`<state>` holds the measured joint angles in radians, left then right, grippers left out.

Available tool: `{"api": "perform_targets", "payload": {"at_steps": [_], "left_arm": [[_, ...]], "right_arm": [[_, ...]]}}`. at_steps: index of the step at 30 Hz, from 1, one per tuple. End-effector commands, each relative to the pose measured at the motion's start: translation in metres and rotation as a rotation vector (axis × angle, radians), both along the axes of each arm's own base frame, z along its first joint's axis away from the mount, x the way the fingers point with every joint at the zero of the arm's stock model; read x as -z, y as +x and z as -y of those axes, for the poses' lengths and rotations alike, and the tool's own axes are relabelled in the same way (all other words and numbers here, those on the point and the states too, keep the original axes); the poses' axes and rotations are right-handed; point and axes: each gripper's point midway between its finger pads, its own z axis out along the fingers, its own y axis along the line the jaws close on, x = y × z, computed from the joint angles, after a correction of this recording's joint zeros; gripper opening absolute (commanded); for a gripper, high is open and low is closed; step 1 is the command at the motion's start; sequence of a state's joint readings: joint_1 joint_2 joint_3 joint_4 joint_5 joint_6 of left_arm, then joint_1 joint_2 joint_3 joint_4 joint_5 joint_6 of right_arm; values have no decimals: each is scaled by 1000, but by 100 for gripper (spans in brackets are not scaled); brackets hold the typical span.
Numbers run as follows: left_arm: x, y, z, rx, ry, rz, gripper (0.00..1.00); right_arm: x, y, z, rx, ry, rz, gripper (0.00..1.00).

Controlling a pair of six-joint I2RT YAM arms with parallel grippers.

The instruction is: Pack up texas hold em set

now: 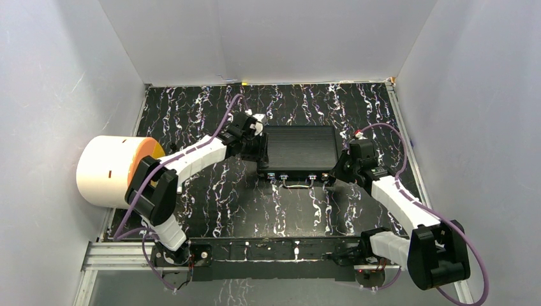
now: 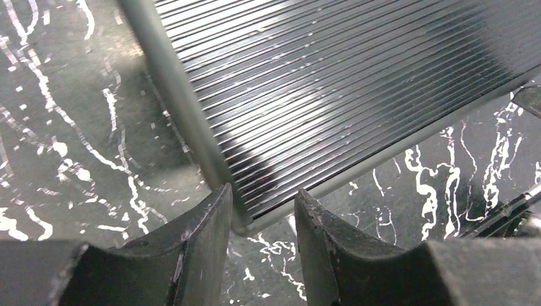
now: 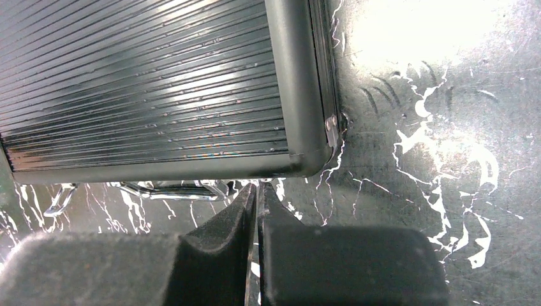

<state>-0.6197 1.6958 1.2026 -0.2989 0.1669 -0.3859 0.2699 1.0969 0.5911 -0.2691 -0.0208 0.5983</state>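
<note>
Two grippers flank the closed briefcase (image 1: 300,150) in the middle of the table (image 1: 210,204).
The left gripper (image 2: 261,207) is half-open astride a corner and the right gripper (image 3: 257,194) nearly closed; both hold nothing. The case looks rigid, heavy and slick: take the handle (image 1: 295,183).

The top view looks down from above and behind both arms, far enough off to take in the whole table (image 1: 255,210), with the briefcase (image 1: 301,152) mid-frame. The left wrist camera sits just behind the left gripper (image 2: 263,194) and looks past its fingertips, very close, onto the ribbed lid and the corner right at them. The right wrist camera looks likewise past the right gripper (image 3: 258,190), equally near, at another corner just beyond its tips. All three views share the lid
</note>
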Motion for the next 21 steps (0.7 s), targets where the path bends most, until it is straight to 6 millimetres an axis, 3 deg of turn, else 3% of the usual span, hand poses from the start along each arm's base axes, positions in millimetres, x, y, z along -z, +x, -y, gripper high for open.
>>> {"api": "perform_targets", "payload": {"at_steps": [1,4,10,16,21], "left_arm": [[-9,-8,-28,-51,50,-2,40],[-4,-13,-39,-64,71,-22,40],[3,-16,-46,-46,108,-50,40],[18,-18,-43,-23,119,-94,41],[18,-15,-41,-23,111,-92,42]], "right_arm": [[9,-1,-3,-8,3,-5,13],[19,2,-6,-13,20,-10,11],[20,19,-10,-21,24,56,10],[22,33,-2,-11,-18,164,10],[24,37,-5,-33,-4,240,10]]}}
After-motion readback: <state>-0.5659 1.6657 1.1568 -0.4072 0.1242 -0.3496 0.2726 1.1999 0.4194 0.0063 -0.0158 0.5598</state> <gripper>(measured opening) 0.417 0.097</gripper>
